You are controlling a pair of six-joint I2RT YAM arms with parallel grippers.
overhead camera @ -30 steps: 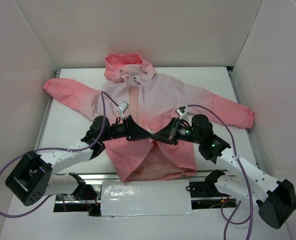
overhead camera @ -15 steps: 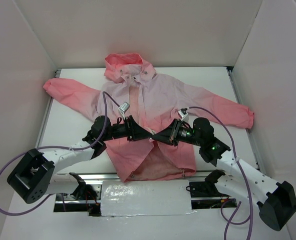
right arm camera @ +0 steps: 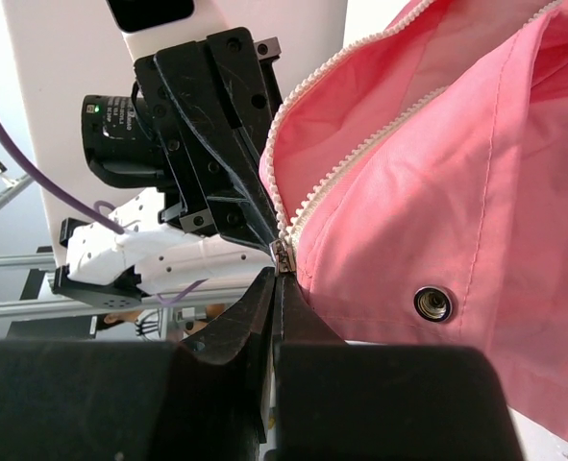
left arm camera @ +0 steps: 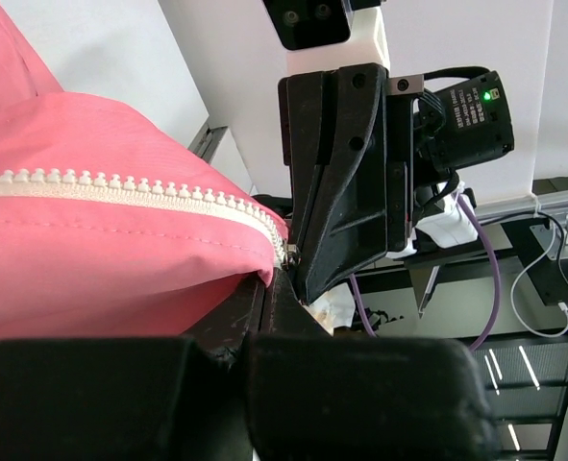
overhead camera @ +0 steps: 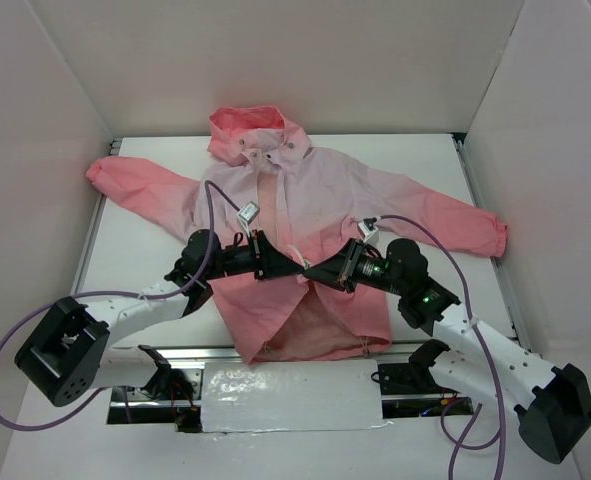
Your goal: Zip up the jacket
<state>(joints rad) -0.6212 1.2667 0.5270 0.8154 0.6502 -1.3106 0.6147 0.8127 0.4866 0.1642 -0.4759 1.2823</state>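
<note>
The pink jacket (overhead camera: 315,190) lies flat on the table, hood at the far side and hem toward me. Its front gapes open near the hem (overhead camera: 315,335). Both grippers meet tip to tip over the lower front. My left gripper (overhead camera: 299,267) (left arm camera: 282,276) is shut on the jacket's coral edge, at the end of a row of white zipper teeth (left arm camera: 120,182). My right gripper (overhead camera: 315,271) (right arm camera: 281,279) is shut at the metal zipper slider (right arm camera: 282,257), where two rows of teeth (right arm camera: 308,206) converge. A snap button (right arm camera: 432,303) sits on the fabric beside it.
White walls enclose the table (overhead camera: 135,260) on the left, right and far sides. A silver-taped strip (overhead camera: 290,395) lies at the near edge between the arm bases. Purple cables loop off both arms. The sleeves spread to both sides.
My left gripper's jaws have closed onto the jacket's zipper edge. The right arm shifted only slightly and stays shut.
</note>
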